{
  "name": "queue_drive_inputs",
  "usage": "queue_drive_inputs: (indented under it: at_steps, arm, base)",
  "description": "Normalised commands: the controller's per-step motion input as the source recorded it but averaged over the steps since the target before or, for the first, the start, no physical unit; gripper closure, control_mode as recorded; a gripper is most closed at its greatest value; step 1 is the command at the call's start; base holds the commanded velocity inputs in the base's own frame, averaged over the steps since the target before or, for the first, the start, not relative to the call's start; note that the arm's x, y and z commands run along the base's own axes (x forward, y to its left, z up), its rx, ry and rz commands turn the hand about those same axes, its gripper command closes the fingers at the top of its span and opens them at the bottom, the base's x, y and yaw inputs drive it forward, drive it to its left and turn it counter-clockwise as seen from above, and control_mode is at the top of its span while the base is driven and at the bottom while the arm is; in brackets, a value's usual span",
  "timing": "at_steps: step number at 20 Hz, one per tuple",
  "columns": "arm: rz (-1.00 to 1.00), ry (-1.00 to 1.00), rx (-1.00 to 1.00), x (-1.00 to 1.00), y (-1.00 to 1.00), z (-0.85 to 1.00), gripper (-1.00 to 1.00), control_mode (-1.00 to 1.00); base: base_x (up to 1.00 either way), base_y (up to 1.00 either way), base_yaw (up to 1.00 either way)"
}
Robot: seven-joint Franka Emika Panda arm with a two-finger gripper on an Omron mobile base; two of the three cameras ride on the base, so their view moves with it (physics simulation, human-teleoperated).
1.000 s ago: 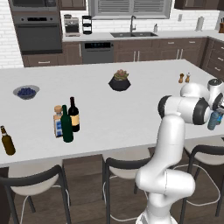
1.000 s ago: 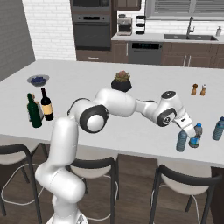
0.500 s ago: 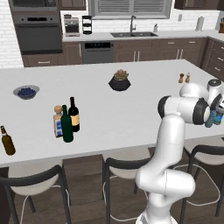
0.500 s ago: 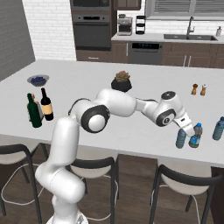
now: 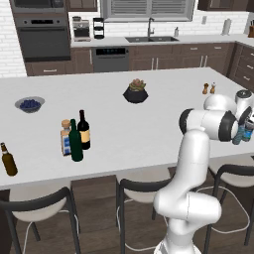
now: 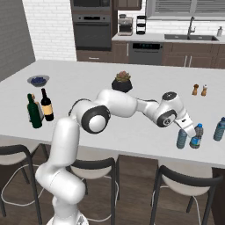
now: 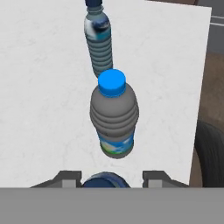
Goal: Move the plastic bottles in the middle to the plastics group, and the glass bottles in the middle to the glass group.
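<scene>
One water bottle sits between the parted fingers

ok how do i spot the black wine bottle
On the white island, find the three bottles clustered near its front edge, left of the arm. The black wine bottle is the tall one with a cream label, unlike the plain green bottle and squat blue-labelled bottle.

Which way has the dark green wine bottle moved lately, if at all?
No. The dark green wine bottle stays beside the black wine bottle, unmoved.
</scene>
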Motion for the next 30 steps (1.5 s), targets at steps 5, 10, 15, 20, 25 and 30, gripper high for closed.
queue_drive_inputs:
  at_steps: [5,10,15,20,25,30]
  arm:
    - [0.00,0.00,-0.01,0.00,0.00,0.11,-1.00,-1.00]
    - [0.00,0.00,-0.02,0.00,0.01,0.27,-1.00,-1.00]
    - [0.00,0.00,0.00,0.00,0.00,0.51,-1.00,-1.00]
    - [0.00,0.00,0.00,0.00,0.13,0.59,-1.00,-1.00]
    - [0.03,0.00,-0.02,-0.03,0.52,0.52,-1.00,-1.00]
    - [0.17,0.00,-0.02,-0.24,0.80,0.35,-1.00,-1.00]
  base:
    - [0.00,0.00,0.00]
    - [0.00,0.00,0.00]
    - [0.00,0.00,0.00]
    - [0.00,0.00,0.00]
    - [0.00,0.00,0.00]
    - [0.00,0.00,0.00]
